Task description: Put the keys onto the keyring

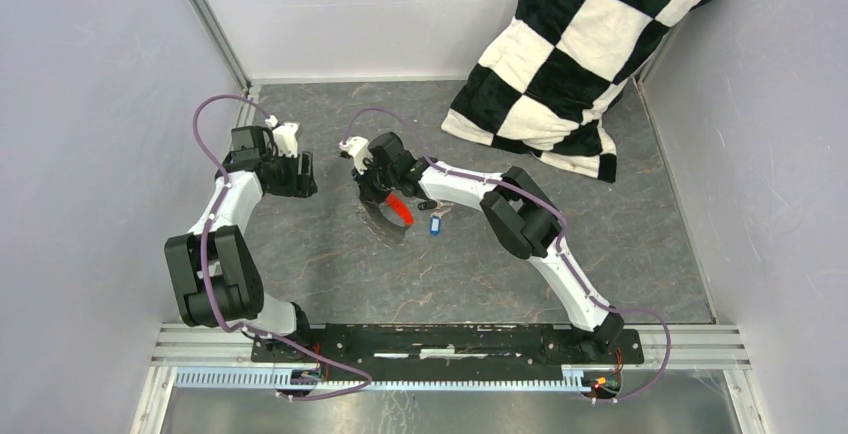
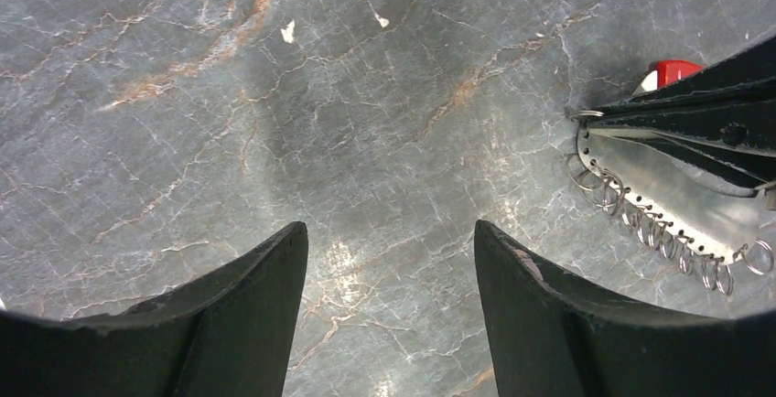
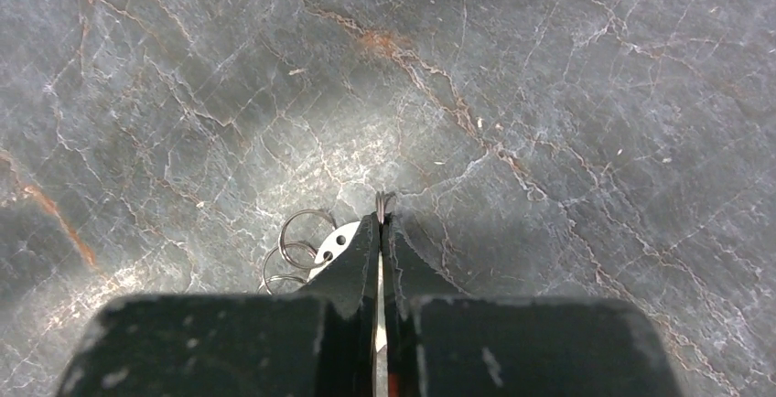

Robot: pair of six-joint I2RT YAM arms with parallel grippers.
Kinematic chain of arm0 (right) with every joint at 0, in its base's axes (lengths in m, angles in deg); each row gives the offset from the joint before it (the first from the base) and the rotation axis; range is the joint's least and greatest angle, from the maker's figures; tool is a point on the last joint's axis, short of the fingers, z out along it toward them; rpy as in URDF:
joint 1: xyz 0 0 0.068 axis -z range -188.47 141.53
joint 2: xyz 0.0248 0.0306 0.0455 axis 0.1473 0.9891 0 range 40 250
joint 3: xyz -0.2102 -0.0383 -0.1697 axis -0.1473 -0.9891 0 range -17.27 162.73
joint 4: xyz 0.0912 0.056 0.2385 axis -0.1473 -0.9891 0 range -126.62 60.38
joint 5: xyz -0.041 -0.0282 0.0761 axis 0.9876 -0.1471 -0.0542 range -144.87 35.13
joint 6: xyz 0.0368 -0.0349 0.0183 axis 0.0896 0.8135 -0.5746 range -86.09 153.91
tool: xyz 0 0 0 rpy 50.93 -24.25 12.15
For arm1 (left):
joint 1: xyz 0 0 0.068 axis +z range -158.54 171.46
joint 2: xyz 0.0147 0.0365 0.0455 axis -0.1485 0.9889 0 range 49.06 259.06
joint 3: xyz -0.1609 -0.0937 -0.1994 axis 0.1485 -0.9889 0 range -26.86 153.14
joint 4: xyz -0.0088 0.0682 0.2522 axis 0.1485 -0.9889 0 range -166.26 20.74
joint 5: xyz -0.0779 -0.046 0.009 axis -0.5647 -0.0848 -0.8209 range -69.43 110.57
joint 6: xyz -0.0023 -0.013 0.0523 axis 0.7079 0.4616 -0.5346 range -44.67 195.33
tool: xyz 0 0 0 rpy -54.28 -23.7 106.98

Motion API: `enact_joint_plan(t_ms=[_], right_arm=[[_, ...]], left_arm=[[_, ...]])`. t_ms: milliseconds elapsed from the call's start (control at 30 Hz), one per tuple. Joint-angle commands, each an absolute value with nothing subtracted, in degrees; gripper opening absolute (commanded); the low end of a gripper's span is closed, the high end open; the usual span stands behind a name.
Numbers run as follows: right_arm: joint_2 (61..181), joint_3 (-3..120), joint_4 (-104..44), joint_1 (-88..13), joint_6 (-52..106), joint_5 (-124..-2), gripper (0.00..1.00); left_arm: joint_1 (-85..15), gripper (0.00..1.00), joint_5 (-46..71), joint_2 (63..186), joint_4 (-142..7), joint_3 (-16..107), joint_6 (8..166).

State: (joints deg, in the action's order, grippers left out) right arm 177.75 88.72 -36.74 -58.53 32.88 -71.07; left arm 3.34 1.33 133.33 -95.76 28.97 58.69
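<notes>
A thin wire ring is what the right pincer [image 3: 380,221] is pressed together on. The keyring [image 2: 654,187], a curved plate edged with small wire rings [image 2: 599,185] and carrying a red tag [image 2: 675,71], is pinched by one of its rings between the fingertips. From so narrow a hold the plate could be swivelled or slipped out of the jaws once a key is pushed against a ring. The rings are tiny, so a key could also be deflected and dropped. Whether the plate is lifted or rested on the surface [image 2: 274,95] cannot be told.

The left pincer [image 2: 389,229] is spread wide over bare surface with nothing between its fingers. The keyring lies off to its right, beyond the fingertips and apart from them.

The blue-headed key [image 1: 435,225] is seen flat on the surface near the red tag, close by the right arm's wrist and on the side away from the left arm. For it to be reached by the left pincer, the right arm would have to be crossed, and a knock there is judged the likeliest fault. A flat key may also be skidded away rather than gripped. The black-headed key can be made out just beside the blue-headed one.
</notes>
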Motion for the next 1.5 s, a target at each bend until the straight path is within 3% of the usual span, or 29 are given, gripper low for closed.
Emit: enact_joint_plan(t_ms=[0,133,233,633,700,767,800,833,933,1100,1200,1300,1467], right_arm=[[174.8,87.8,-33.9,-57.7,30.2,-74.2,0.0],[169.7,83.5,-29.3,-56.9,28.5,-77.4,0.0],[164.4,78.3,-24.8,-56.7,27.4,-79.6,0.0],[142.8,54.5,-9.8,-57.5,20.9,-88.5,0.0],[139.6,51.7,-7.8,-58.2,20.2,-88.7,0.0],[136.8,50.0,-6.4,-59.2,19.6,-88.7,0.0],[135.8,49.5,-5.9,-59.6,19.4,-88.7,0.0],[134.9,49.0,-5.4,-60.0,18.9,-88.7,0.0],[131.6,46.8,-2.4,-61.4,17.2,-88.4,0.0],[127.5,44.8,-0.5,-64.0,16.8,-86.7,0.0],[126.0,44.6,-0.4,-65.3,17.2,-85.9,0.0],[124.8,44.4,-0.5,-66.6,17.5,-85.6,0.0],[123.8,46.0,-3.2,-67.5,19.1,-85.6,0.0]], left_arm=[[3.4,0.74,-3.1,130.6,-95.6,28.0,57.6],[3.4,0.88,-10.1,129.7,-98.0,28.1,55.9],[3.3,0.93,-15.2,128.9,-101.8,29.4,52.5],[3.3,0.81,-33.9,124.1,-133.5,38.5,19.2],[3.3,0.73,-35.7,123.7,-139.3,40.4,14.8],[3.0,0.39,-37.4,123.4,-144.3,42.2,12.3],[2.8,0.27,-37.9,123.5,-145.8,43.2,11.4],[2.7,0.24,-38.7,123.5,-148.7,44.1,10.1],[2.4,0.36,-41.7,121.9,-153.2,45.5,9.3],[1.4,0.67,-44.5,114.6,-153.2,44.0,10.4],[1.0,0.76,-46.7,110.9,-153.2,44.9,10.7],[0.5,0.77,-48.5,110.6,-153.2,47.1,12.9],[-2.0,0.53,-48.9,110.7,-153.2,47.9,13.3]])
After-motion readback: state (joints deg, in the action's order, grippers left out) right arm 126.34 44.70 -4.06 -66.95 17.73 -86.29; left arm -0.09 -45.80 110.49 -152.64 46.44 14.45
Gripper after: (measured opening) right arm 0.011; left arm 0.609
